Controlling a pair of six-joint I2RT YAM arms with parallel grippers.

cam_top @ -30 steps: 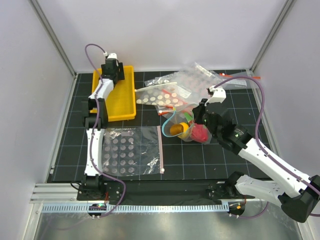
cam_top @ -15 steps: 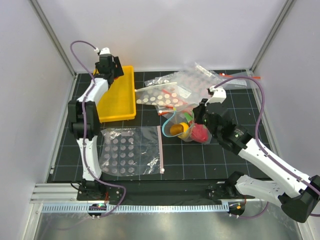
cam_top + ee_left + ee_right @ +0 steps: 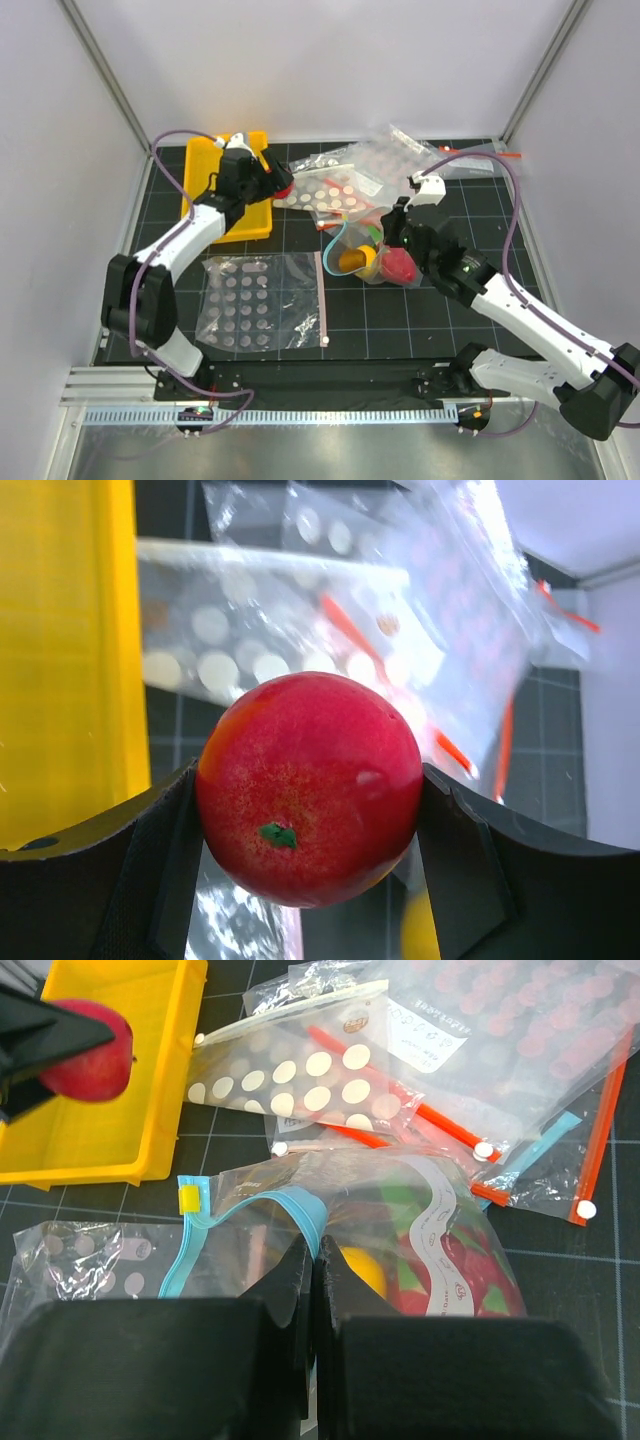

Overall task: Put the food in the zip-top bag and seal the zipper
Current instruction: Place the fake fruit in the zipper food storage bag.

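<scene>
- Your left jaws are clamped on the red ball [image 3: 308,788], off to the mouth side of the zip-top bag [image 3: 440,1250] and well apart from it.
- Your right jaws are pinched on that bag's zipper [image 3: 300,1205] lip, holding it up.
- Risk: the mouth gapes narrowly. Release off-centre and the ball could strike the lip and roll onto the table [image 3: 400,320].

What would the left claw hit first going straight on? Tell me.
The left claw and its red ball would probably meet the white-dotted bag beside the yellow tray; depth is unclear.
</scene>
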